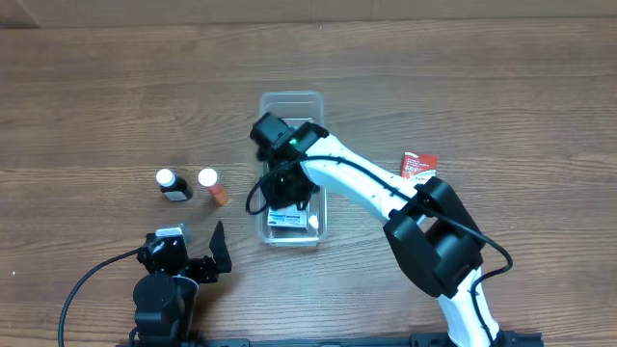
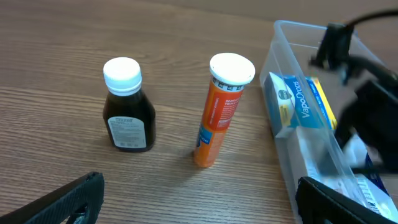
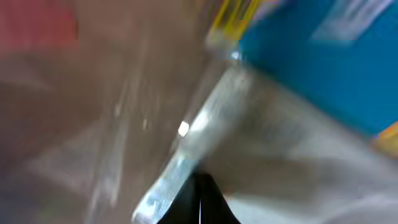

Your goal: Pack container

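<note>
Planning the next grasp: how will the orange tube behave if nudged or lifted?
The orange tube stands tall on a narrow base, so a sideways nudge would probably tip it. Being round, it would likely roll once down. Its smooth wall may slip when squeezed.

From here only one word reads: "VapoDrops", in white letters on the white-and-blue box (image 2: pixel 292 106) inside the container (image 2: pixel 292 26). The orange tube (image 2: pixel 217 118), the brown bottle (image 2: pixel 129 115) and the red packet (image 1: pixel 418 166) toward the counter's right edge carry print too small to read
</note>
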